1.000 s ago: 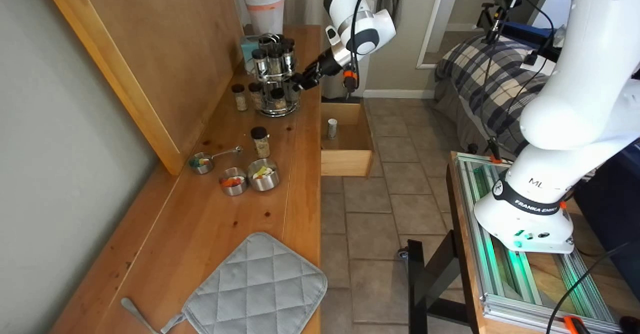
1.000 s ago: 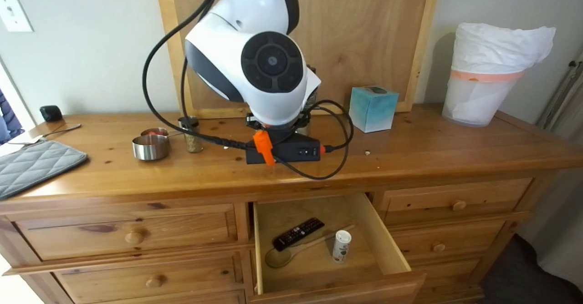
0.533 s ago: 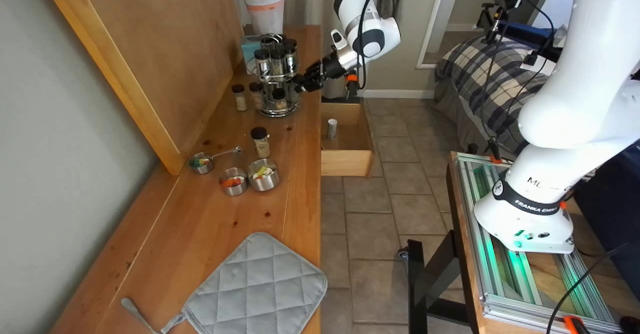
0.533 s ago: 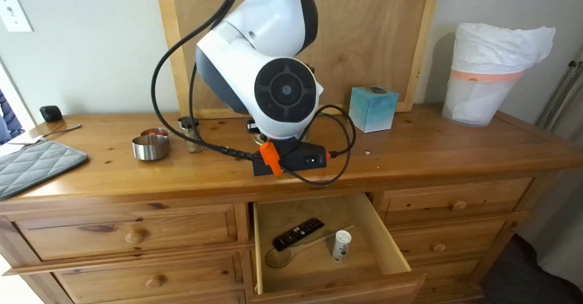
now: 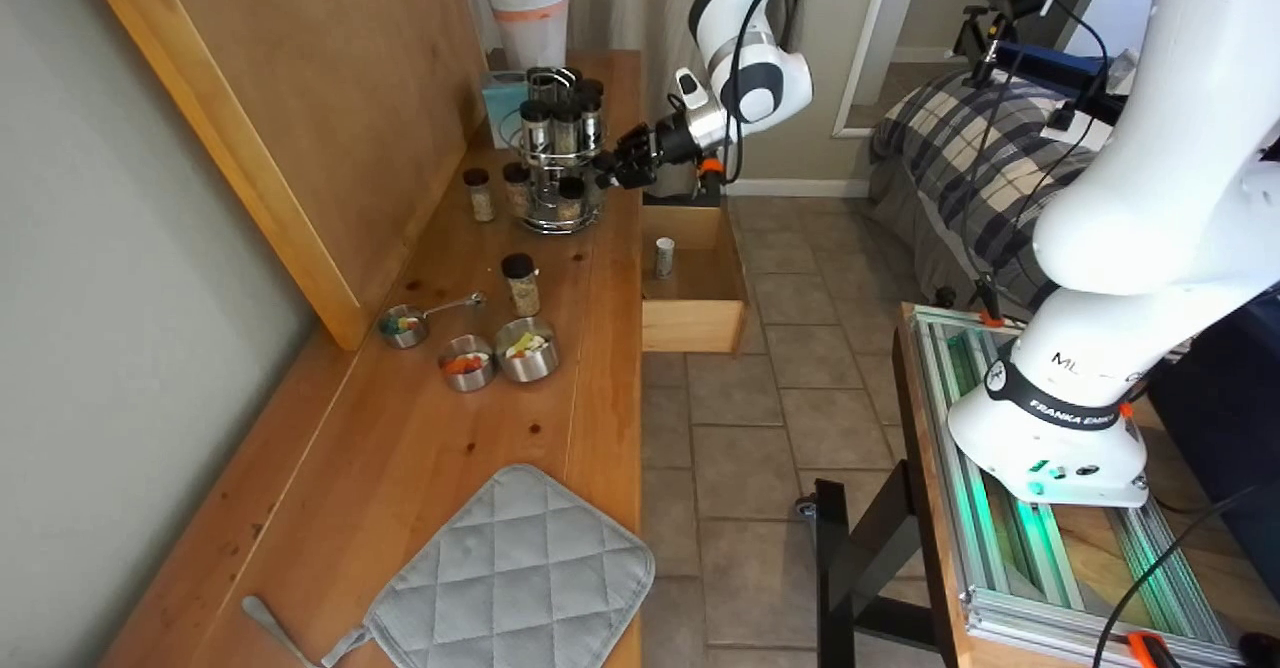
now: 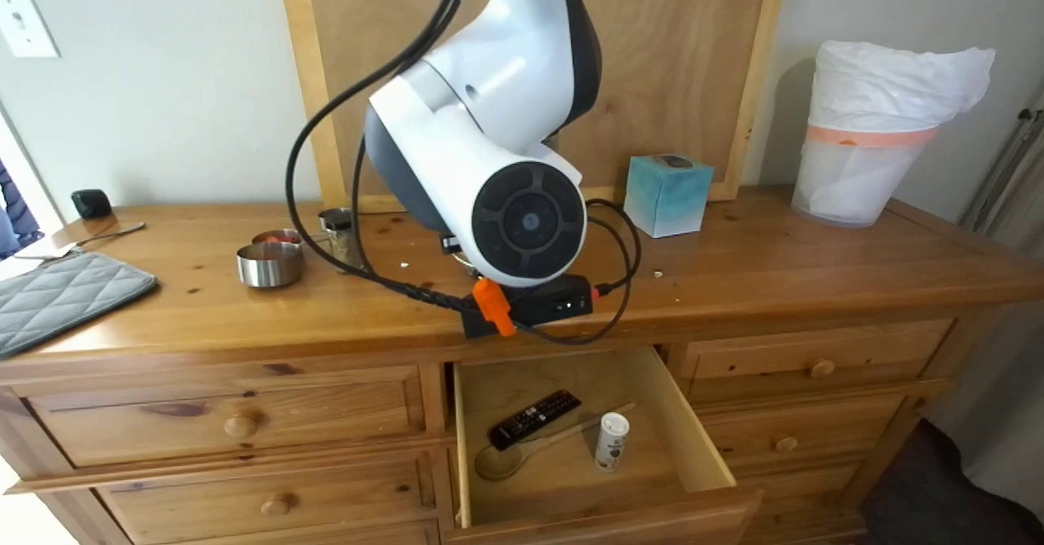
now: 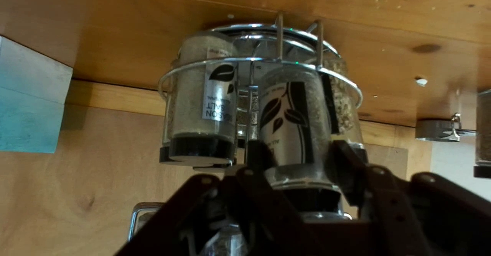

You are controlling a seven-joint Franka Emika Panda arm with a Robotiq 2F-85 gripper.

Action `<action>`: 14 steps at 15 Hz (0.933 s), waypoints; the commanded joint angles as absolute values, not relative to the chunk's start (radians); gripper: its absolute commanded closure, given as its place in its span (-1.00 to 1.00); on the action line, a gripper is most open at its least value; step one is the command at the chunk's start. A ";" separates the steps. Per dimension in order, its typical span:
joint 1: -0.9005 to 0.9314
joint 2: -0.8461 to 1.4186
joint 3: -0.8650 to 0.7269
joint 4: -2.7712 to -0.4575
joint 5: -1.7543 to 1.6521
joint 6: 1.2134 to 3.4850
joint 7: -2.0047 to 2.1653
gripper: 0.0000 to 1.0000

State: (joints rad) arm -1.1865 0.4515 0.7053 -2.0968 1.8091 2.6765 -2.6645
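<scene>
Black leaves mark the label (image 7: 284, 127) of a clear, cylindrical, black-lidded spice jar (image 7: 296, 133), pinched by the black two-fingered end effector (image 7: 302, 154) within a shiny wire rack (image 7: 279, 41).

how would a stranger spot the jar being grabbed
On the wooden dresser stands a two-tier chrome rack. On its lower tier is a clear, black-lidded, leaf-labelled spice jar. Unlike the salt-labelled jar beside it, this one sits between the jaws.
</scene>
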 commanded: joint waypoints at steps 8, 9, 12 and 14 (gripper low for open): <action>-0.688 0.310 0.100 -2.161 1.965 2.326 -2.699 0.53; -0.635 0.309 0.046 -2.162 1.970 2.311 -2.699 0.53; -0.506 0.297 -0.087 -2.173 1.974 2.284 -2.693 0.53; -0.438 0.277 -0.158 -2.191 1.980 2.264 -2.706 0.53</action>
